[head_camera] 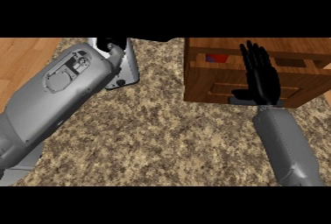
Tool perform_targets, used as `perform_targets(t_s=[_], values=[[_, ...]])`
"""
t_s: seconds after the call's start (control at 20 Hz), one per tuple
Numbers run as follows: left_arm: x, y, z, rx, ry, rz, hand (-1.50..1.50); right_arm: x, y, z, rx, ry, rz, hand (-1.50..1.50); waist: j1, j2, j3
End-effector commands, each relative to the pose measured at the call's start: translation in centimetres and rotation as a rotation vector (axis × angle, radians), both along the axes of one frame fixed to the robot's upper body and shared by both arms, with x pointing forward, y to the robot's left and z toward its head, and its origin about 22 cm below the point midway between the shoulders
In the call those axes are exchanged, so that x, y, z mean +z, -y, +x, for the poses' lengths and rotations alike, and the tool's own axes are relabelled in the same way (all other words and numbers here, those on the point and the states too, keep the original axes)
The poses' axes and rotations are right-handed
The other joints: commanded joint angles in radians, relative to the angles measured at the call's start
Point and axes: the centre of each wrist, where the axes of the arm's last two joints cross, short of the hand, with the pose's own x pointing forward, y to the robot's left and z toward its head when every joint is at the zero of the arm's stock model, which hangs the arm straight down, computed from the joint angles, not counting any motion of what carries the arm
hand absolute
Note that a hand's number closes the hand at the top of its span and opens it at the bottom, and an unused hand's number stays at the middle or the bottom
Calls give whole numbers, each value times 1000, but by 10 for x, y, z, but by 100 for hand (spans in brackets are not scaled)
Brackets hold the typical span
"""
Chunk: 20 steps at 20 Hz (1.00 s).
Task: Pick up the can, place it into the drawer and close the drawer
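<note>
Our flat right hand is set to push the drawer shut.

We see the can (217,57) already down inside the open wooden drawer (213,83), red and blue in the gap. Our right hand (261,74) rests against the drawer front, fingers straight and close together, holding nothing, so we think a push comes next. Our left hand (115,47) is mostly hidden behind its arm; we cannot tell about its fingers.

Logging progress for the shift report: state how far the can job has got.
Done, it seems: a red object, likely the can, lies inside the wooden drawer. In hand: the right hand is open, fingers straight against the drawer front. Left: the drawer is still open. The left hand is mostly hidden at the top.
</note>
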Motion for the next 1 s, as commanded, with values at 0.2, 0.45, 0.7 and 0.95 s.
perform_targets(t_s=[0.2,0.45,0.7,0.95], values=[[-18,-25,-20,-2,-17,-11,-150,-4,-21,31,-25,-6,33,-150,17,24,20],[-28,-27,-31,-18,-26,-7,-150,18,-11,51,-66,39,38,-150,33,33,21],[-37,-46,-36,-3,-16,7,-150,35,-34,65,-55,44,42,-150,30,34,20],[-44,-49,-38,-16,-27,12,-150,55,-27,75,-59,51,44,-150,30,42,20]])
